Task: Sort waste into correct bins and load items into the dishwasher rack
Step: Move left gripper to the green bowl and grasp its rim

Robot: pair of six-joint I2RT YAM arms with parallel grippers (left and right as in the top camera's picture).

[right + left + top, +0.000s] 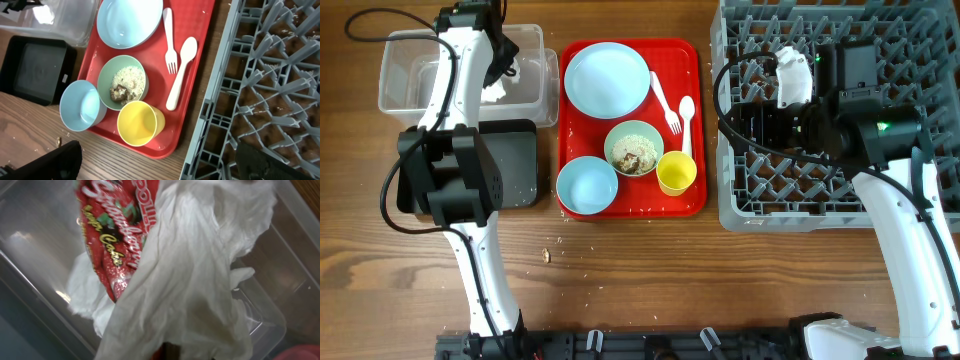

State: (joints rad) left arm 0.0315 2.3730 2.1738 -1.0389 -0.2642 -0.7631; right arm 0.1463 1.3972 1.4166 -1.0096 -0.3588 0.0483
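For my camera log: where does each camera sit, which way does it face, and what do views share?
Overhead: above the table, facing down on clear tub, red tray and rack; left arm and right arm show.
Left wrist: above the tub, facing down at napkin and wrapper; left pincer hidden.
Right wrist: over the rack's edge, facing down toward the red tray; open right pincer at the bottom corners.
Shared by overhead and right wrist: red tray, rack.

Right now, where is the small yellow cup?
In the overhead view, the yellow cup stands in the lower right corner of the red tray, just right of the green bowl and below the spoon.
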